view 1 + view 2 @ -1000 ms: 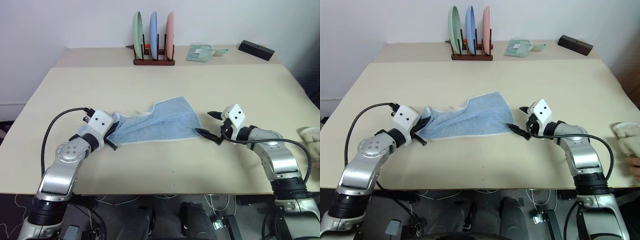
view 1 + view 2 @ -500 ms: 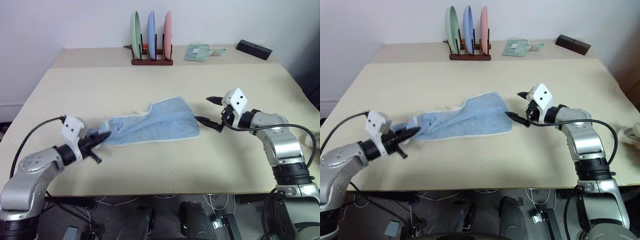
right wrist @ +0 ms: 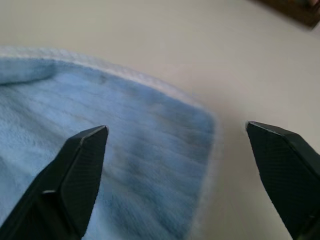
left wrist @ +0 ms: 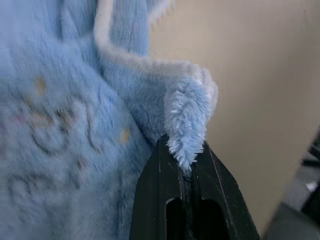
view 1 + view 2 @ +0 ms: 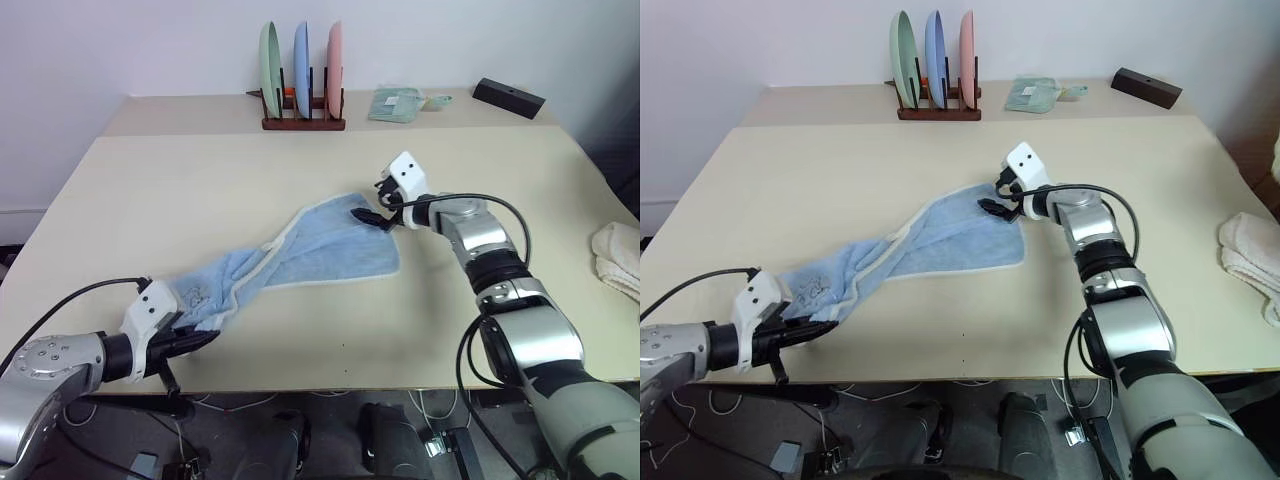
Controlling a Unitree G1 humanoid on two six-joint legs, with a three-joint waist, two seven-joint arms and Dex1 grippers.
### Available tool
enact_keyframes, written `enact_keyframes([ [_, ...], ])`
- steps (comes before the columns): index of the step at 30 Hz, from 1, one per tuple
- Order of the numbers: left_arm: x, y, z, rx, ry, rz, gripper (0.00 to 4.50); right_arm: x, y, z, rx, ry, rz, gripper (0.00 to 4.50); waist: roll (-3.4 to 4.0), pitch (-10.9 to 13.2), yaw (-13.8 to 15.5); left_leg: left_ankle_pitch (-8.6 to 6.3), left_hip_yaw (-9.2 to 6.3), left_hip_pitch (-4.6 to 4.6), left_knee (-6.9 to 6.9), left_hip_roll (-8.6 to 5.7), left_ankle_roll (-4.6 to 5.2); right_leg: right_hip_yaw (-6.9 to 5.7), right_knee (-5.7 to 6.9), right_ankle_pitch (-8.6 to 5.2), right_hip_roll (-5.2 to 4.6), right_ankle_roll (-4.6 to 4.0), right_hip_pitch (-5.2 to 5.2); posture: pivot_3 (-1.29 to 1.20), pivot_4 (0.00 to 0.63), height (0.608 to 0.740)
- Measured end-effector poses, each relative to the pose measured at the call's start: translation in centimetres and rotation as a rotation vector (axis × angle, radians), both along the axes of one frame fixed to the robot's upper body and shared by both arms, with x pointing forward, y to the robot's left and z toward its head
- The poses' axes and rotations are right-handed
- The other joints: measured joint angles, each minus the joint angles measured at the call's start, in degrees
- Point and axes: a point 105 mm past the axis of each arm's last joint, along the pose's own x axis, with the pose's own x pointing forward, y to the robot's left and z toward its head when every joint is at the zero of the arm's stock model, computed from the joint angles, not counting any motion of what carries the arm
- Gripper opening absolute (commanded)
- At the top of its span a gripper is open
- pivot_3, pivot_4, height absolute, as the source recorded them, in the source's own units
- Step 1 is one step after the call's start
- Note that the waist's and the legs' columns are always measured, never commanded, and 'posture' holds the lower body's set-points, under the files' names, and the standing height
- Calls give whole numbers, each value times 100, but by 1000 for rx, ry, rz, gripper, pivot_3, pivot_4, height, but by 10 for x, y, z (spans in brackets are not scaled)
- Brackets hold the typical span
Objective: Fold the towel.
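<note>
**Towel stretched between the arms**

The left gripper [image 5: 205,338] is clamped tight on a corner of the towel [image 5: 300,255], near the table's [image 5: 200,180] front edge. From there the blue cloth runs away in a long diagonal band toward the right gripper [image 5: 992,196], whose jaws stand wide apart over the far corner, holding nothing. Since a second ago the left gripper has pulled its corner back toward the edge, and the right has reached forward over the towel.

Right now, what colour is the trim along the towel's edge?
White, running along the light blue towel; it shows best in the left wrist view.
</note>
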Motion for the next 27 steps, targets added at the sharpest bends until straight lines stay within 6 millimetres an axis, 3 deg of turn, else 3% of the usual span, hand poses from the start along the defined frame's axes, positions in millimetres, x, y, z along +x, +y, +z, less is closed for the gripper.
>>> enact_keyframes([
  [3, 1, -3, 0, -21, -6, 5, 52, -1, 0, -17, -28, 63, -16, 4500, 1, 0, -72, 0, 0, 0, -2, -1, 0, 2, -3, 0, 0, 0, 1, 0, 150, 740],
  [12, 8, -9, 9, -85, -56, 28, 0, -2, 0, -19, -59, 89, 3, 121, 1, -1, -88, -1, 4, 32, -8, 0, 0, 10, -1, 0, 12, 0, 24, 0, 150, 740],
  [14, 12, -13, 15, -107, -86, 26, 0, -5, -6, -20, -57, 91, 10, 54, 1, -1, -59, -1, 4, 31, -7, -1, 0, 10, -1, 0, 11, 0, 24, 0, 150, 740],
  [18, 16, -20, 22, -125, -122, 13, 0, -22, -45, -20, -57, 94, 7, 54, 2, -1, -15, -3, 1, 26, -7, -4, 5, 16, -14, 0, 12, 1, 26, 0, 150, 740],
  [20, 17, -27, 25, -143, -132, -11, 0, -40, -71, -20, -87, 92, 5, 54, 2, -1, 43, -5, 2, 24, -8, -3, 7, 17, -20, -1, 14, 2, 27, 0, 150, 740],
  [22, 17, -33, 25, -155, -129, -31, 0, -69, -98, -23, -125, 117, 23, 54, 4, -1, 70, -8, 2, 24, -9, -2, 12, 18, -29, -1, 10, 5, 32, 0, 150, 740],
  [25, 20, -41, 25, -166, -130, -60, 0, -103, -109, -24, -160, 149, 67, 54, 8, 0, 30, -23, 13, 29, -9, 7, 37, 24, -28, -1, 8, 6, 32, 0, 150, 740],
  [27, 22, -44, 24, -173, -124, -78, 0, -108, -104, -22, -158, 137, 68, 54, 7, 1, -62, -24, 26, 33, -9, 21, 39, 31, -28, 0, 19, 5, 32, 0, 150, 740],
])
